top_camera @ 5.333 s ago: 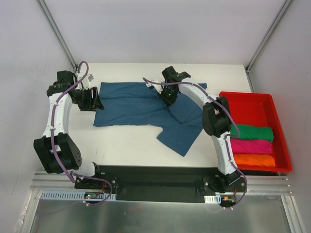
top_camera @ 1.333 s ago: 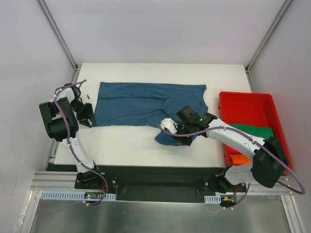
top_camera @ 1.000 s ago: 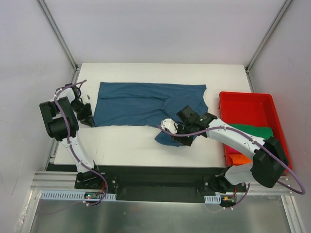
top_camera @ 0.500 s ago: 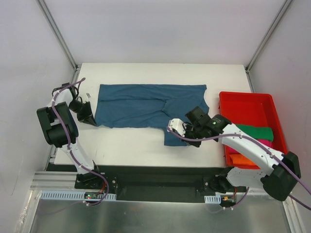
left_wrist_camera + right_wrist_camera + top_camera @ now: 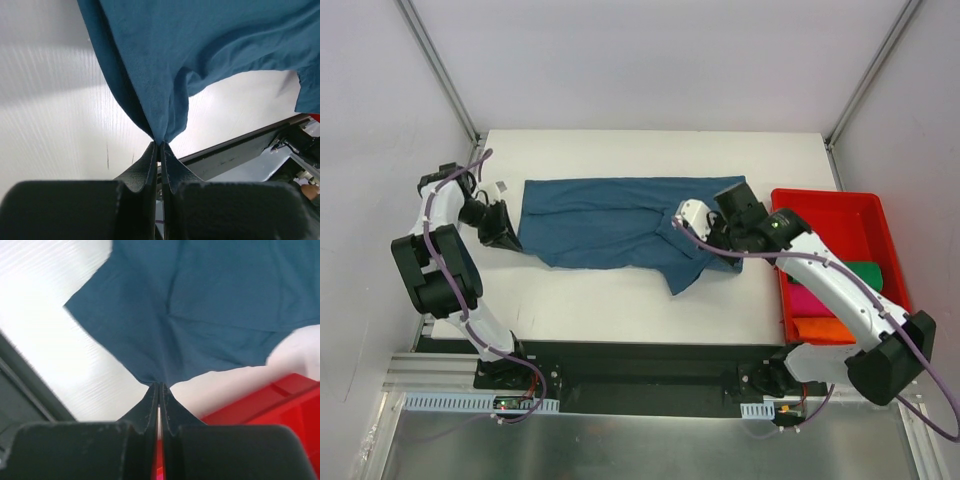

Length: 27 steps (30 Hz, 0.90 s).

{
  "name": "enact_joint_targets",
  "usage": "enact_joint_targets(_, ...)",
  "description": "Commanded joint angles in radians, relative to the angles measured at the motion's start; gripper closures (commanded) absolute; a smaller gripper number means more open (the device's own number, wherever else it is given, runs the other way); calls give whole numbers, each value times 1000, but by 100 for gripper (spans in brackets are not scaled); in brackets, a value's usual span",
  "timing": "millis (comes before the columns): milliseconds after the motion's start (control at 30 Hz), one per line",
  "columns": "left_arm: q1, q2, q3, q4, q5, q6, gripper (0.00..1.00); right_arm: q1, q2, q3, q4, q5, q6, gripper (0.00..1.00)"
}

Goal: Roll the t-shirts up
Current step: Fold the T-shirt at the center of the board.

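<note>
Left tool (image 5: 160, 144) is closed tight on teal t-shirt (image 5: 610, 215) edge farthest from red tray (image 5: 840, 225); right tool (image 5: 159, 385) is pinched shut on edge nearest tray. T-shirt is stretched over counter (image 5: 600, 300), left of tray.

The red tray (image 5: 825, 200) is hard plastic, smooth and glossy, with highlights along its rim; inside the tray, the green t-shirt (image 5: 868, 271), magenta t-shirt (image 5: 808, 299) and orange t-shirt (image 5: 828, 328) are soft matt cloth; left of the tray, the teal-blue t-shirt (image 5: 605, 218) is matt knit cloth, creased, its fine weave showing up close; the table (image 5: 600, 295) under the tray is white and smooth, with faint grain lines and a dull sheen; the left gripper (image 5: 160, 145) and right gripper (image 5: 159, 385) have fingers of black, matt, slightly grainy plastic; nearer than the tray, the rail (image 5: 650, 402) is bare silver metal.
</note>
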Motion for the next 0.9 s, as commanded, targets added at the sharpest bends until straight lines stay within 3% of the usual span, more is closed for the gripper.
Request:
enact_joint_targets(0,7,12,125,-52,43,29,100,-52,78,128,37,75,-34,99)
enact_joint_targets(533,35,195,358,-77,39,-12,100,-226,267,344,86,158,-105,99)
enact_joint_targets(867,35,333,476,-77,118,-7,100,-289,402,484,106,185,-129,99)
